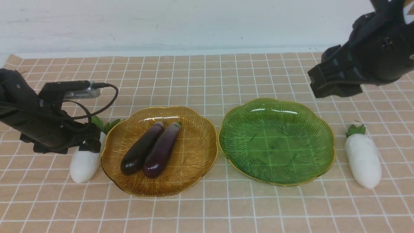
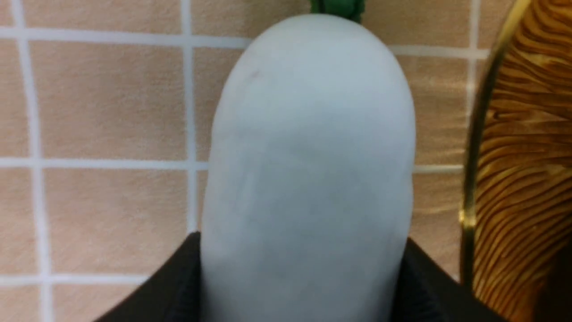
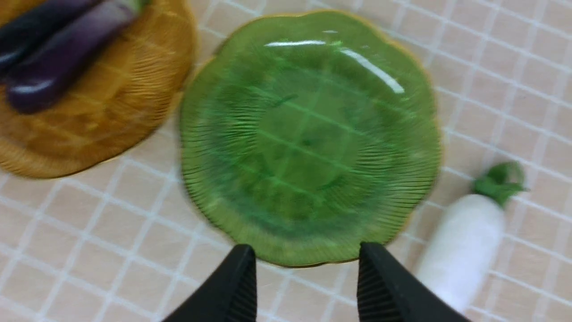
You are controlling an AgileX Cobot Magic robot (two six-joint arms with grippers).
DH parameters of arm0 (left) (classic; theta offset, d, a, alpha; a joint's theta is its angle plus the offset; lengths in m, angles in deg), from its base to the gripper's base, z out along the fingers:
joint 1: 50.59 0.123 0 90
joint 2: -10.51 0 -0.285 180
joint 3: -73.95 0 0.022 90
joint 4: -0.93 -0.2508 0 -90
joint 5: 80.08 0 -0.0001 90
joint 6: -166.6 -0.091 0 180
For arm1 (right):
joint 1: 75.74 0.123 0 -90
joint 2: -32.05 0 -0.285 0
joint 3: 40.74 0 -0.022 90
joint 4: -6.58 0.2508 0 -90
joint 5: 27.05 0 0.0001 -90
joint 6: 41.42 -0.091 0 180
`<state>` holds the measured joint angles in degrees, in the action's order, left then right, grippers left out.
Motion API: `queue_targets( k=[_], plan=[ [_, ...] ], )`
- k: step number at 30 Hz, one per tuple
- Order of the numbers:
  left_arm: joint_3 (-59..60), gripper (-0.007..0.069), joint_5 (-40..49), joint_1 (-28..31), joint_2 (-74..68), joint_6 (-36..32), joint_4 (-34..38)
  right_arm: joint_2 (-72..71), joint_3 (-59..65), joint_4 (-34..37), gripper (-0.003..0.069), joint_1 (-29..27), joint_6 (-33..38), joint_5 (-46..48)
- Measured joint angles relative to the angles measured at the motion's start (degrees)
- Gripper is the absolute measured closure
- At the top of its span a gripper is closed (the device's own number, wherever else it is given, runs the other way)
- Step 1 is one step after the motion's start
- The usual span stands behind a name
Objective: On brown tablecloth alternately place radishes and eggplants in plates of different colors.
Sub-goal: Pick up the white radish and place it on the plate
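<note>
On the brown tablecloth (image 1: 207,77) the amber plate (image 1: 200,161) holds two purple eggplants (image 1: 141,148) (image 1: 162,149) side by side. The green plate (image 1: 276,142) to its right is bare. My left gripper (image 1: 92,145) is low beside the amber plate, and its fingers (image 2: 424,290) press both sides of the left radish (image 2: 308,134), which lies on the cloth (image 1: 82,166). My right gripper (image 1: 325,87) is open and empty, raised high over the table's right side. In the right wrist view it (image 3: 306,255) hangs over the green plate's rim (image 3: 308,138). The right radish (image 1: 362,158) lies right of that plate.
The amber plate's gold rim (image 2: 469,179) runs close beside the left gripper. The right wrist view also shows the right radish (image 3: 460,246), the amber plate (image 3: 111,103) and the eggplants (image 3: 67,58). A white wall (image 1: 194,22) bounds the far edge.
</note>
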<state>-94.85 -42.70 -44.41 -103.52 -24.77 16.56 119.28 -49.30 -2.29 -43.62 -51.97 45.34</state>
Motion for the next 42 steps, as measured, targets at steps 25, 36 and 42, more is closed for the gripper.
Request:
queue_targets(
  k=[25, 36, 42],
  plan=[
    [-28.24, 0.0246, 9.79, -39.52, -2.23, 4.91, 9.7, 13.53, 7.34, 9.75, 0.038, -33.02, 1.8, -1.28],
    [-41.54, 0.0216, 12.58, -41.39, -18.3, 6.75, 7.87, 25.08, 9.44, 17.27, 0.0178, -33.02, 6.28, -8.24],
    [-41.95, 0.0139, 13.12, -41.39, -18.82, 8.95, 3.2, 28.12, 9.48, 16.12, 0.008, -33.02, 6.69, -11.51]
  ],
)
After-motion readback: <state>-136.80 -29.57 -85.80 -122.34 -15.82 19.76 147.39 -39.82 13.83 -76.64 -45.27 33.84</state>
